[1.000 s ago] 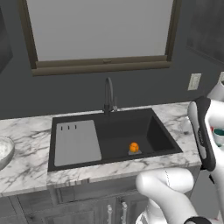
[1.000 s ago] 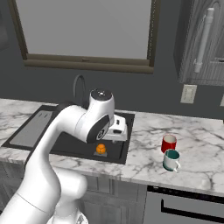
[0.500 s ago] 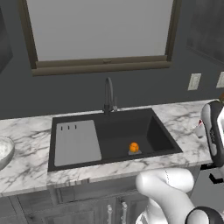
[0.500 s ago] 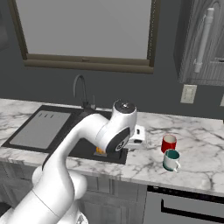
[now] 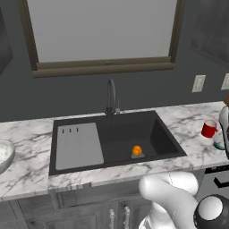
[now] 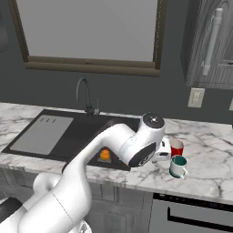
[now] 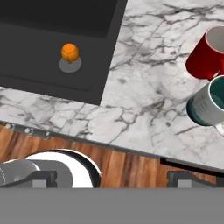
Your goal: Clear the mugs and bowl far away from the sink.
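The tool hangs open and empty over the front edge of the marble surface, to the right of the sink. Its two dark fingertips stand wide apart. A red mug and a grey mug with a teal inside sit close together on the surface right of the sink, the grey one nearer the front edge. A speckled bowl rests at the surface's far left edge, well apart from the sink. A small orange ball lies inside the sink basin near its right side.
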